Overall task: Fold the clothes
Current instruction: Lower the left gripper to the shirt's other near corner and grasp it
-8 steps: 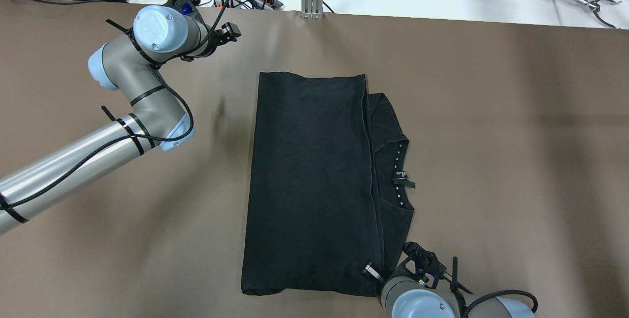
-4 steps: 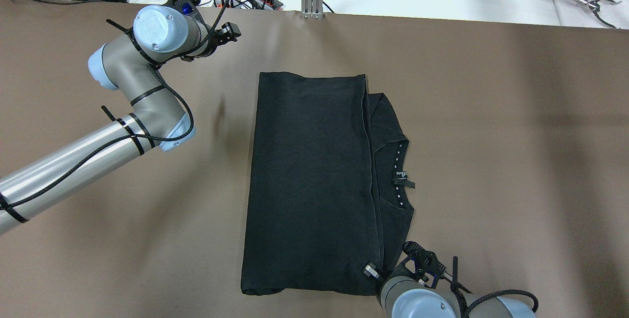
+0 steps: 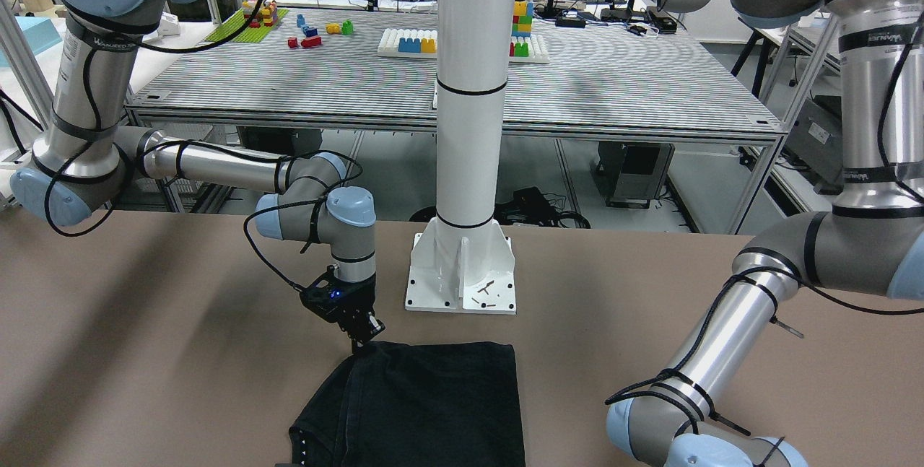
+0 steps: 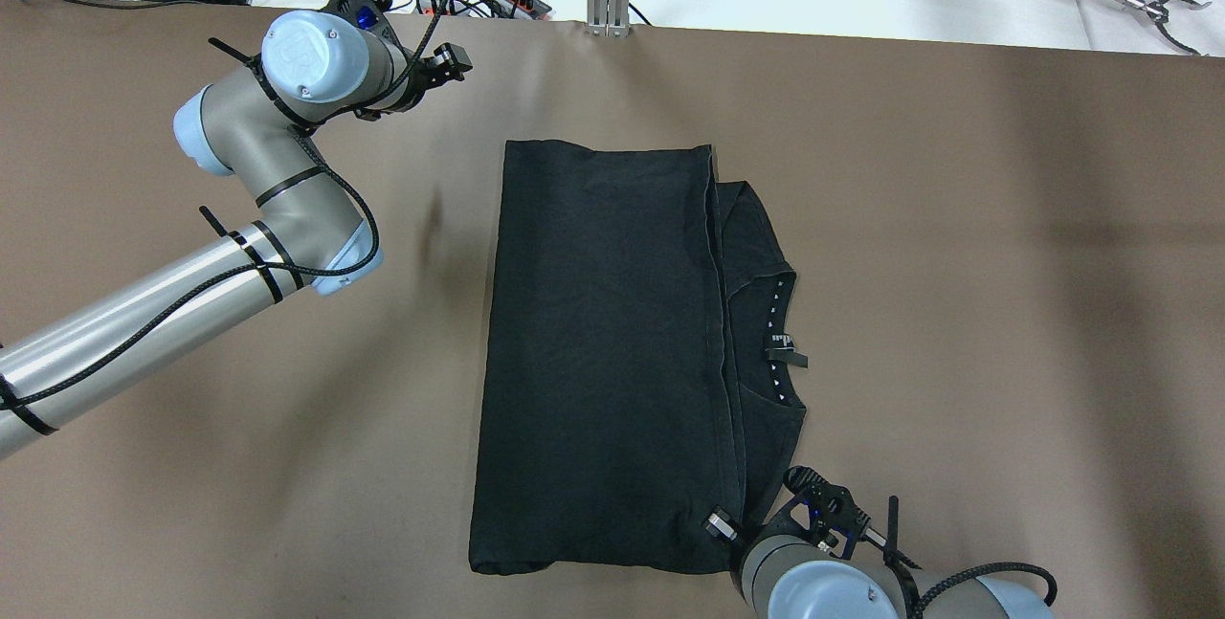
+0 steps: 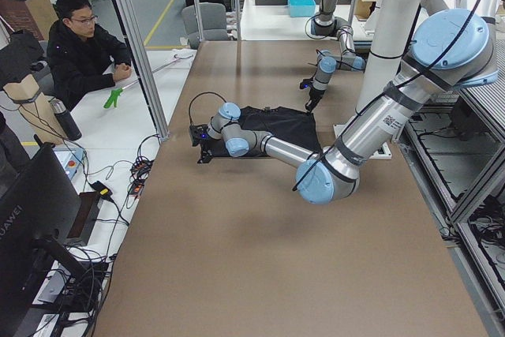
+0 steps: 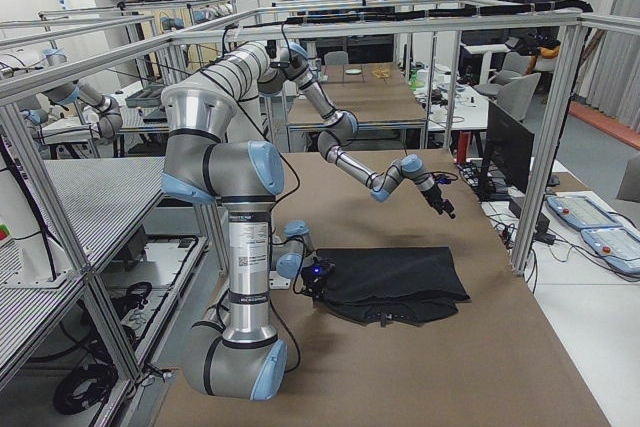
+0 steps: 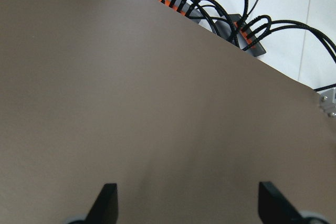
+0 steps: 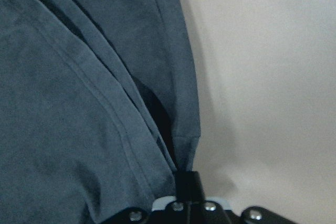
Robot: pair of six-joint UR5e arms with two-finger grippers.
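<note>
1. One black matte clothes (image 4: 603, 351) piece, folded rectangular, lies on the surface (image 4: 957, 265).
2. Right end effector (image 3: 359, 339) pinches its hemmed corner.
3. Left end effector (image 7: 186, 203), spread, hangs well apart over bare surface.

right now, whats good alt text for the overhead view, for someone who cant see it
A folded black garment lies in the middle of a brown table, its neck label showing on the right side. The right gripper is at its lower right corner; the left gripper is clear of it, over bare table near the far edge.
</note>
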